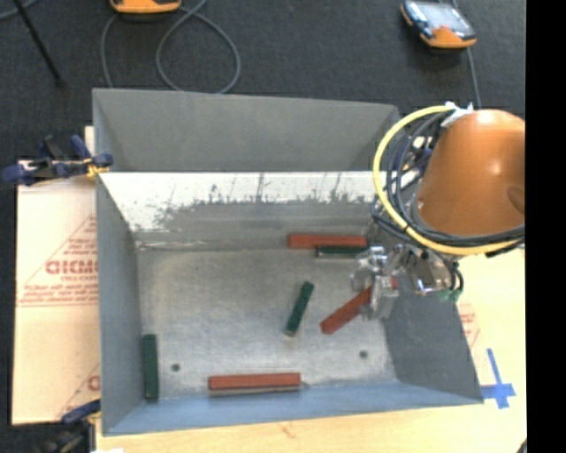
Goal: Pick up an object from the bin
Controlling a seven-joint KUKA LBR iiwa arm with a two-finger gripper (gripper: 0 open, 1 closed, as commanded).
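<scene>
Fingers of gripper (373, 296) clenched on red-brown stick (340, 316) end, beside bin (424, 354) right wall; green stick (299, 308) leftward.

Floor (292, 44): dark grey, speckled, across the top.
Cable (199, 55): thin, black, looped on the floor, upper left.
Devices (146, 4) (439, 24): two, orange-and-black, at the top edge, well apart.
Surface (354, 439): pale strip along the bottom edge.

In bin (248, 133), back bar (325, 240), centre bar (299, 308), front bar (254, 382), left-wall bar (150, 365)

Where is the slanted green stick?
In the camera view, the slanted green stick lies near the middle of the bin, just left of the tilted red stick.
</scene>
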